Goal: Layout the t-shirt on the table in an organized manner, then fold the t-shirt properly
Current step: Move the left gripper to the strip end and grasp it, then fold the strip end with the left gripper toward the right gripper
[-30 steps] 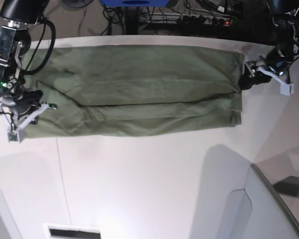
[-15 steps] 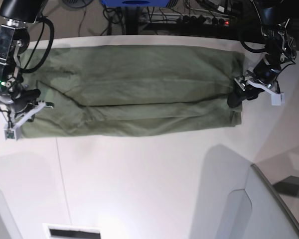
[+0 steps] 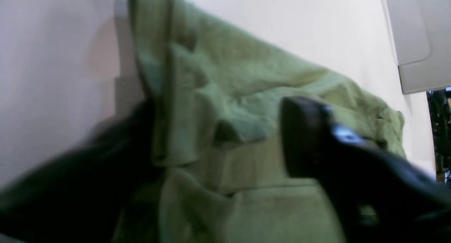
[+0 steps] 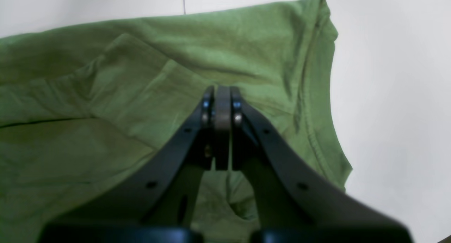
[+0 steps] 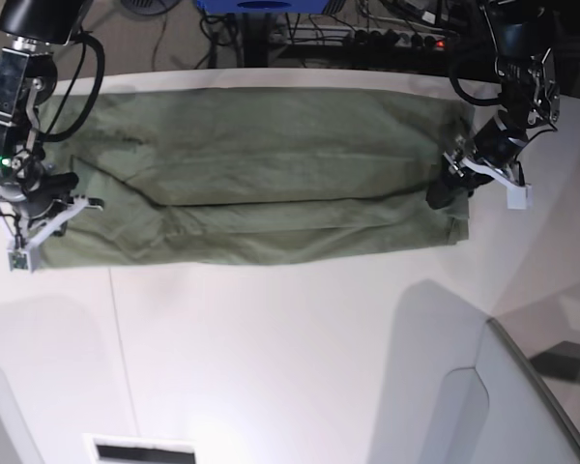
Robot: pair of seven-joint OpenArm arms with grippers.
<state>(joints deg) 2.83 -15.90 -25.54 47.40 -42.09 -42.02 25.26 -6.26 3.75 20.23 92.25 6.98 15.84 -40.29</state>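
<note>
Left gripper (image 5: pixel 445 186), its jaws parted around bunched fabric at one end of the olive t-shirt (image 5: pixel 261 174) lying lengthwise on the white table (image 5: pixel 290 348), faces the right gripper (image 4: pixel 222 105), clamped shut over the other end.

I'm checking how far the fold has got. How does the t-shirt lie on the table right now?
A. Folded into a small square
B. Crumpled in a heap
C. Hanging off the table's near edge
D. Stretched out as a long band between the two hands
D: the t-shirt lies as a long flat band on the table, with the right hand at one end and the left hand at the other.
</note>
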